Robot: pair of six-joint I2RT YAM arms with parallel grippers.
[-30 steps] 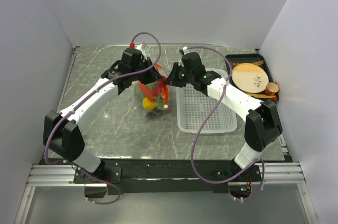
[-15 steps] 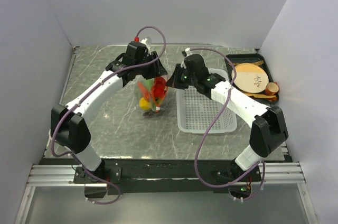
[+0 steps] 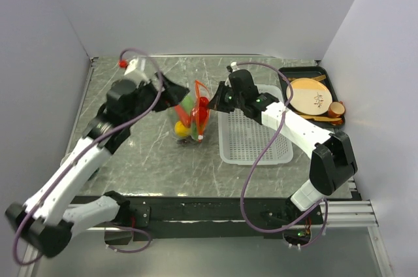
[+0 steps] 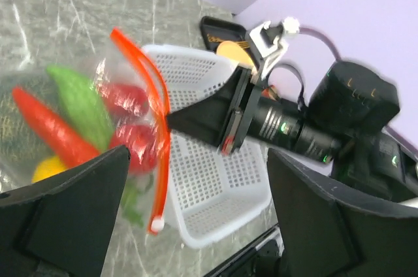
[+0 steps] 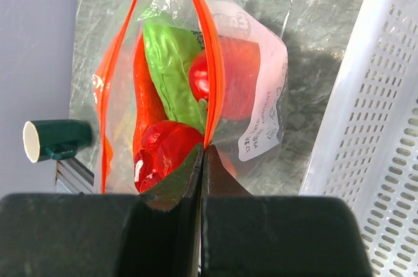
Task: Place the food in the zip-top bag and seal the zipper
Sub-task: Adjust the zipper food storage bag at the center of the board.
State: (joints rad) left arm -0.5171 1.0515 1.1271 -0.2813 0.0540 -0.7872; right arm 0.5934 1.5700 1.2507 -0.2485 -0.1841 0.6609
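Observation:
The zip-top bag [image 3: 188, 119] stands on the table, held up by its mouth, with the food [image 5: 171, 71] inside: green, red, orange and yellow pieces. My right gripper [image 5: 204, 149] is shut on the zipper [image 5: 215, 74], pinching the orange-red strip from the right [image 3: 210, 102]. The strip's two sides stand apart left of the pinch. My left gripper [image 3: 173, 91] hangs just left of the bag, open and empty. In the left wrist view its fingers [image 4: 72, 211] frame the bag [image 4: 78, 107] and zipper [image 4: 160, 127] without touching them.
A white perforated basket [image 3: 255, 140] lies right of the bag, under my right arm. A dark tray [image 3: 323, 71] at the far right holds a tan wooden disc [image 3: 307, 94] and a small brown cup [image 3: 336, 108]. Walls close in on three sides.
My left gripper has opened, let go of the bag's mouth and drawn back to the left. My right gripper has stayed shut on the zipper.

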